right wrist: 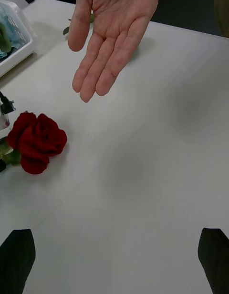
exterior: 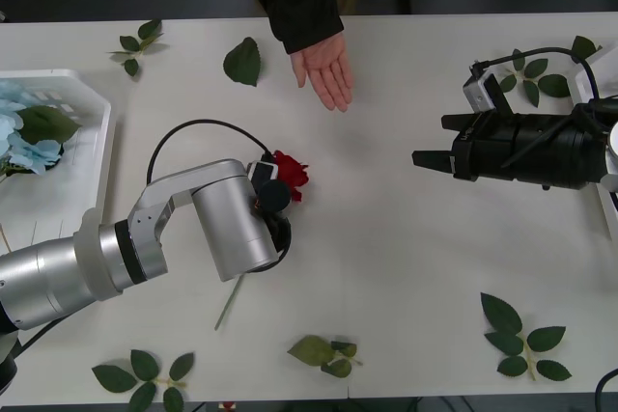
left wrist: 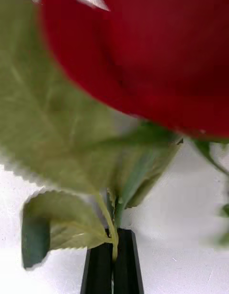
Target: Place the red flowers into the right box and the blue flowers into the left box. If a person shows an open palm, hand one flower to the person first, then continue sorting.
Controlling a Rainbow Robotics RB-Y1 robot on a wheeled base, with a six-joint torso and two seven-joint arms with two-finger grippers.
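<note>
With my left jaws (left wrist: 113,260) pressed together on the stem of a rose (exterior: 289,175), just under its leaves, I already have the flower the moment calls for. From the wrist, the red head swells close above the two black fingers and the green leaves fan out between. In the front view the rose sits at the tip of my left arm near the middle of the table (exterior: 406,258), head pointing away from me toward the far edge, its stem (exterior: 232,304) trailing back toward my side under the wrist. Straight beyond the head, and a little to my right, a person's hand (exterior: 325,67) lies palm up with fingers together, near the rose but apart from it. That line is what the next move turns on, I judge: the rose's long axis already runs roughly at the palm, so pushing forward along it should bring the bloom to the hand before any sorting resumes. My left arm is not clearly the nearer one. My right jaws (right wrist: 114,258) stand wide open and empty, held off at the right of the table, well apart from both rose and palm. Blue flowers (exterior: 24,137) rest in the left box (exterior: 97,156) at the table's left edge. Loose leaf sprigs (exterior: 521,335) lie scattered around.
</note>
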